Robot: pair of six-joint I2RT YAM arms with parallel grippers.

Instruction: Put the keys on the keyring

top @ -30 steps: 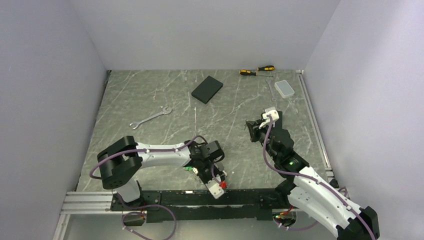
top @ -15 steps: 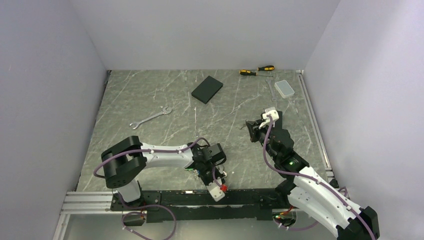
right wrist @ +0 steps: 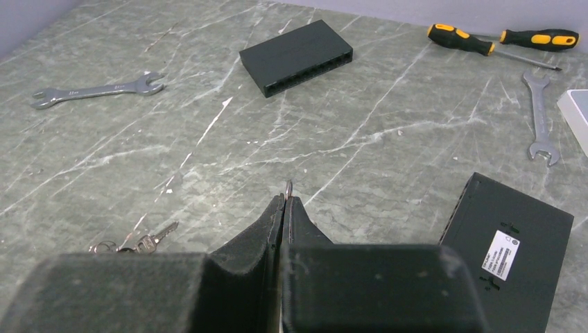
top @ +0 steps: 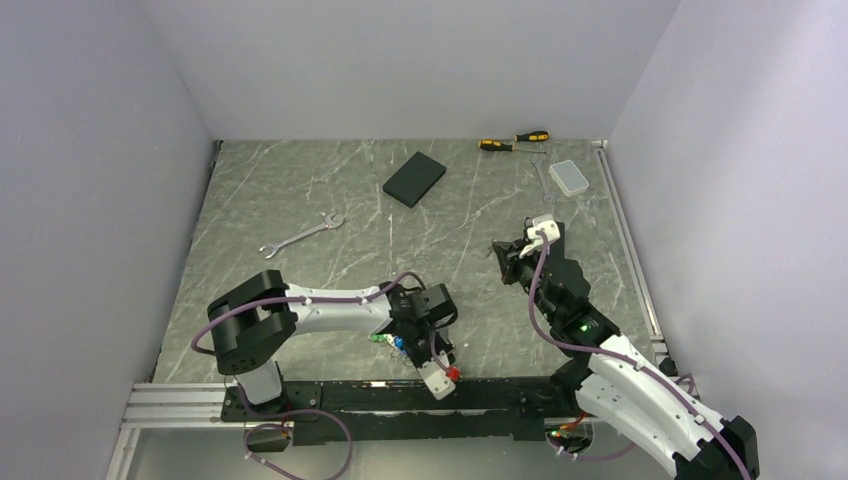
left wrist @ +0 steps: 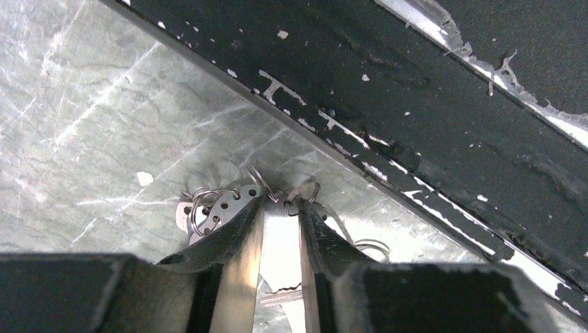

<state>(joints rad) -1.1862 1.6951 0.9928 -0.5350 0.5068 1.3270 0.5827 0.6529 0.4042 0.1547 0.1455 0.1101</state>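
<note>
In the left wrist view my left gripper [left wrist: 281, 205] points down onto the bunch of keys [left wrist: 220, 205] and small rings beside the black rail. Its jaws stand a narrow gap apart, and a bright silver key [left wrist: 294, 296] fills that gap. From above, the green and blue key heads [top: 389, 342] show by my left gripper [top: 406, 348]. My right gripper [right wrist: 286, 198] is shut on the keyring [right wrist: 289, 186]. Only a small arc of the ring shows above its tips. It hovers mid-right [top: 505, 255]. One more key [right wrist: 150, 238] lies on the table to its left.
A silver wrench [top: 300, 236] lies at left and a black box [top: 414, 178] at the back. Two screwdrivers [top: 513, 141], a small wrench [top: 541, 175] and a clear case [top: 571, 177] sit back right. Another black box [right wrist: 509, 243] lies right of my right gripper. The black rail [top: 480, 388] runs along the near edge.
My left gripper has shifted slightly right over the keys and its jaws have narrowed. The right arm has stayed still.
</note>
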